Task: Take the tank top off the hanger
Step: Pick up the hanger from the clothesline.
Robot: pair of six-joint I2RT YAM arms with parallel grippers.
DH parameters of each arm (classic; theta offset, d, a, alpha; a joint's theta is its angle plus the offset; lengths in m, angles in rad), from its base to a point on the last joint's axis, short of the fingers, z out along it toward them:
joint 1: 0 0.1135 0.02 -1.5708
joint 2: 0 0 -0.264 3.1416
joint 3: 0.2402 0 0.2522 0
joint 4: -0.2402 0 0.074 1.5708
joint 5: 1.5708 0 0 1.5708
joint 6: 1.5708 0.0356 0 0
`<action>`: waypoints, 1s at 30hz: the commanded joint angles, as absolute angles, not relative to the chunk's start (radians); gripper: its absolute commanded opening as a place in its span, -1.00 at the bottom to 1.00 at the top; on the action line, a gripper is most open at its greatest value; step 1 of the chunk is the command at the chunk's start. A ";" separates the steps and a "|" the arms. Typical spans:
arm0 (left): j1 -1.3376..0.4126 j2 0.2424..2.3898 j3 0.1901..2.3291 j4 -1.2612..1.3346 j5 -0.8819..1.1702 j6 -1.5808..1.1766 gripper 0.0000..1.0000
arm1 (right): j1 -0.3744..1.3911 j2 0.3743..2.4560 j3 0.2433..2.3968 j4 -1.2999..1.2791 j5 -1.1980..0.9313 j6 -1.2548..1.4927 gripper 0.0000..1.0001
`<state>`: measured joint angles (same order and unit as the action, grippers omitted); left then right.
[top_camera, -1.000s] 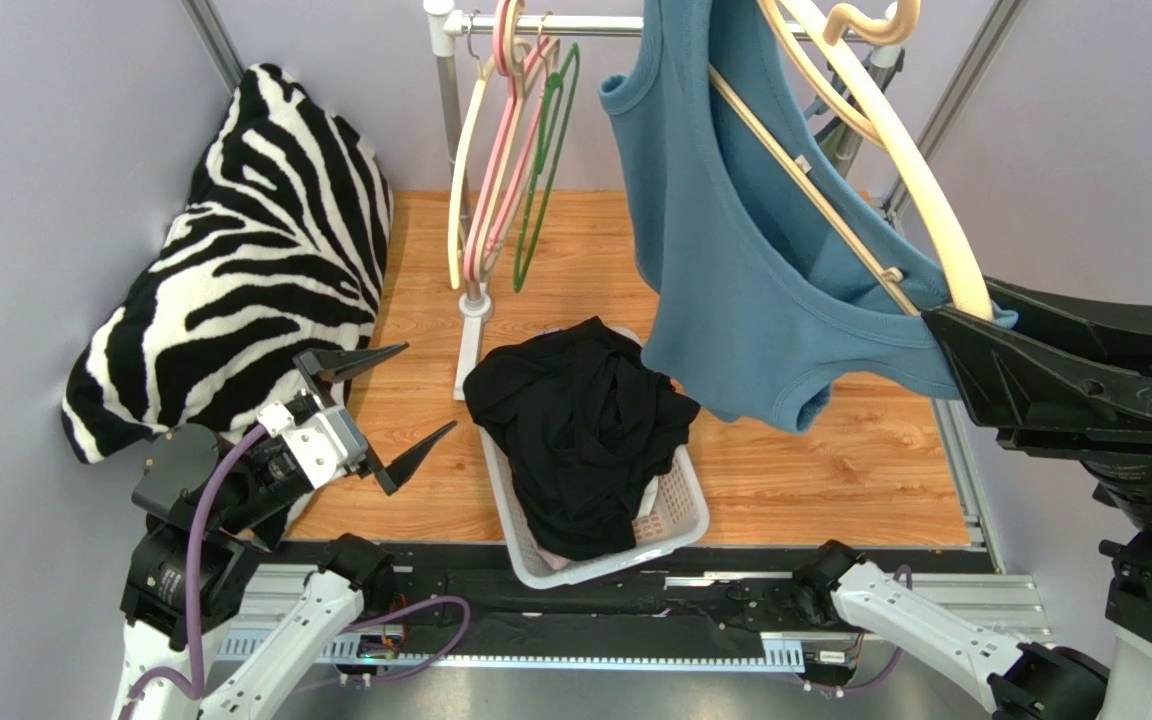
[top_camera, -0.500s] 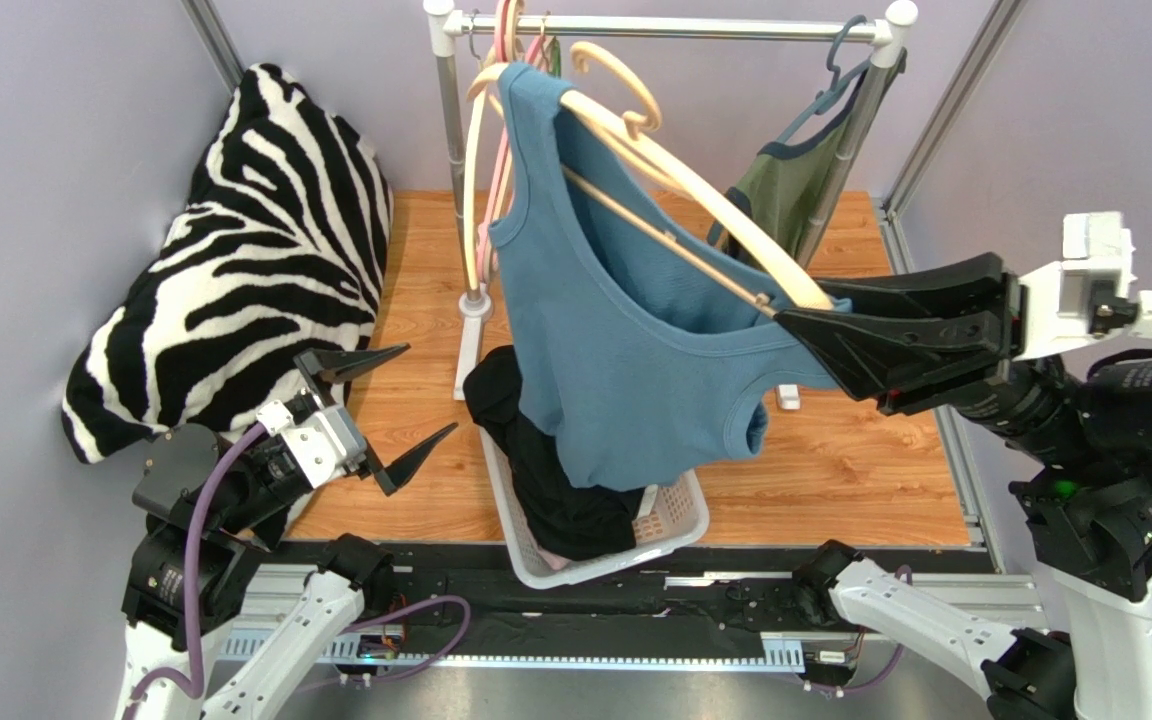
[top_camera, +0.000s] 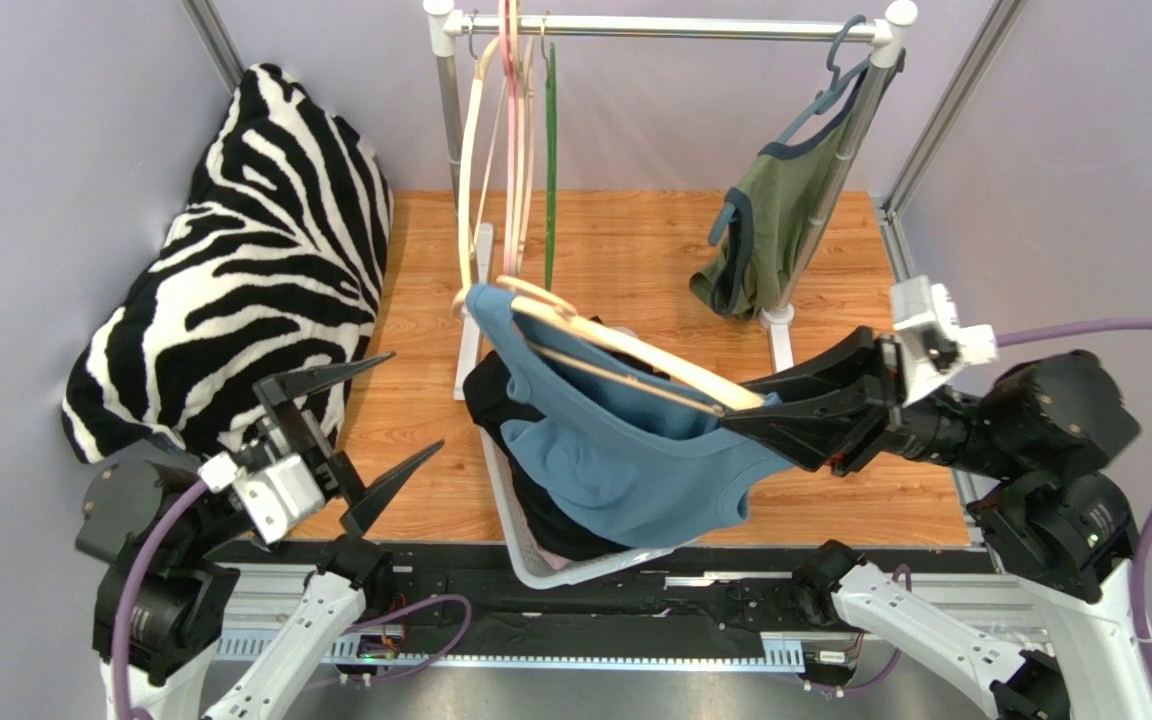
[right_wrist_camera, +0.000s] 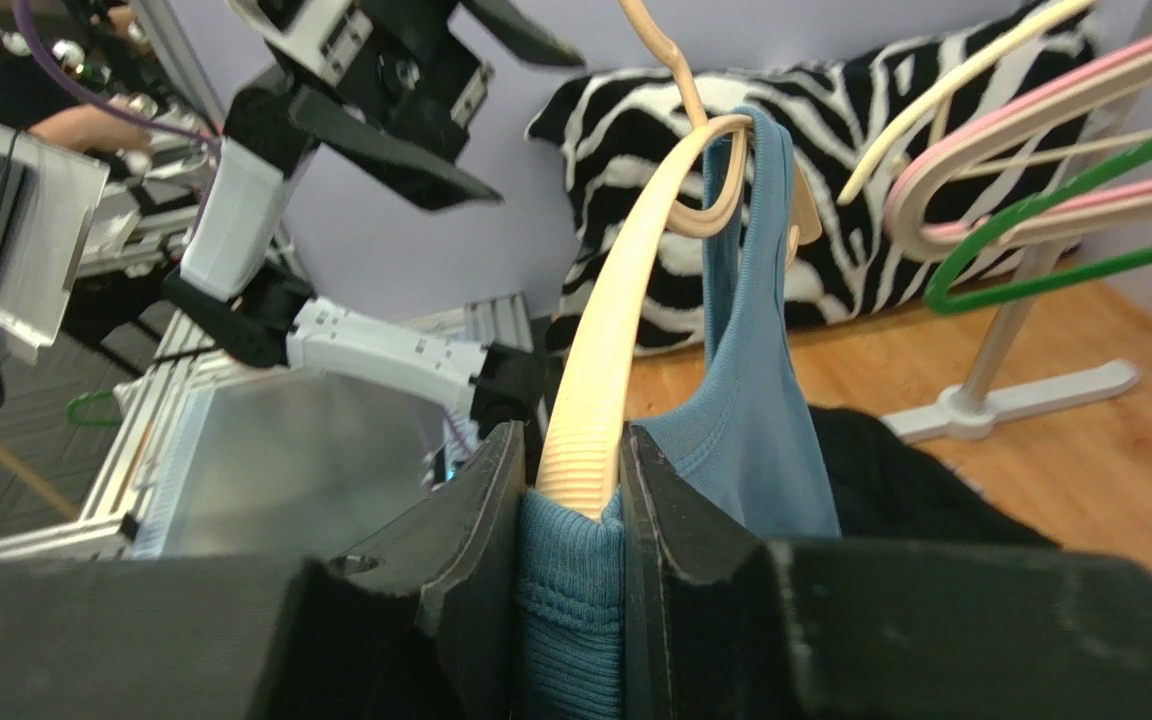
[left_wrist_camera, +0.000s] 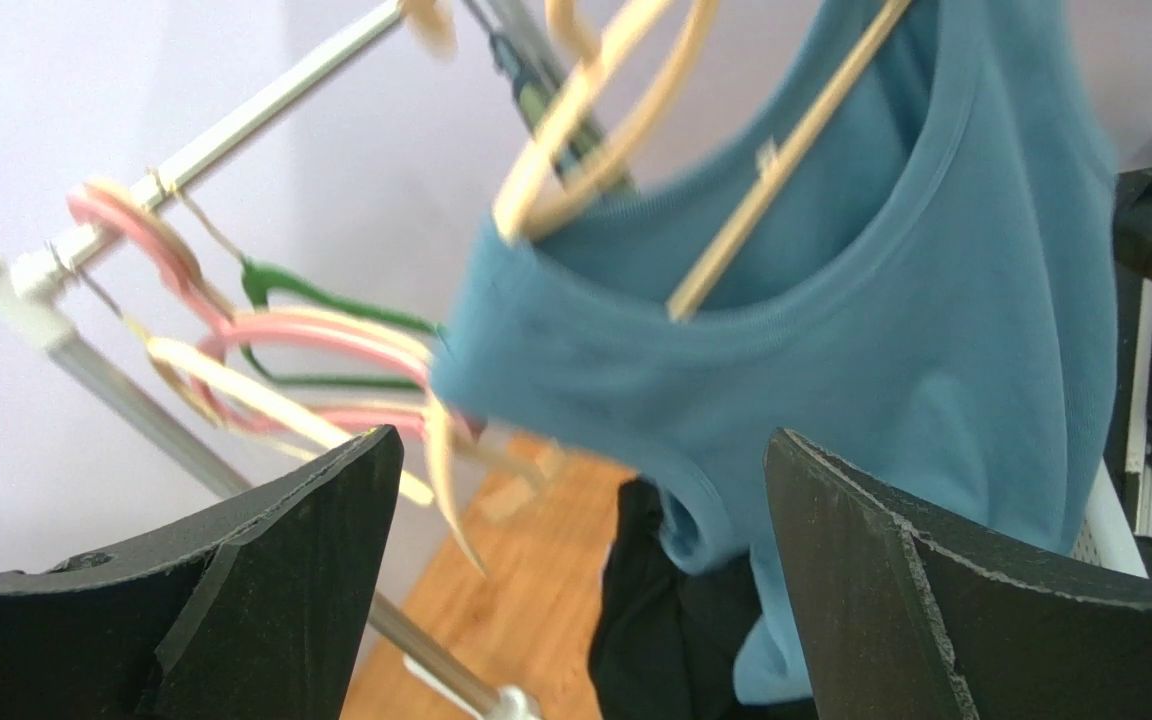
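The right gripper [top_camera: 740, 420] is closed narrow on the hanger [top_camera: 620, 357] end, with the tank top [top_camera: 612, 458] shoulder caught in the grip. The hanger's long axis runs straight off its fingertips toward the wide-open left gripper [top_camera: 416, 402], which faces the free shoulder, well apart. The right wrist view and the top camera both show the fabric pinched.

The top camera is looking down from the near edge; 2 wrist cameras are facing each other, closely sharing the blue fabric tank top [left_wrist_camera: 868, 345] and cream wooden hanger [right_wrist_camera: 605, 375].
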<state>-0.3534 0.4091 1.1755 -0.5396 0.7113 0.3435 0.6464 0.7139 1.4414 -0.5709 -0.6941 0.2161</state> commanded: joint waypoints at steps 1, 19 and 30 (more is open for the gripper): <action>-0.342 0.406 1.218 -0.468 0.906 0.425 0.98 | 0.643 0.729 1.410 -0.586 -0.811 0.190 -1.00; -0.342 0.566 1.164 -0.723 1.048 0.500 0.98 | 0.643 0.842 1.393 -0.499 -1.052 0.161 -1.00; -0.342 0.589 1.147 -0.632 1.126 0.330 0.80 | 0.644 0.925 1.410 -0.361 -1.092 0.221 -1.00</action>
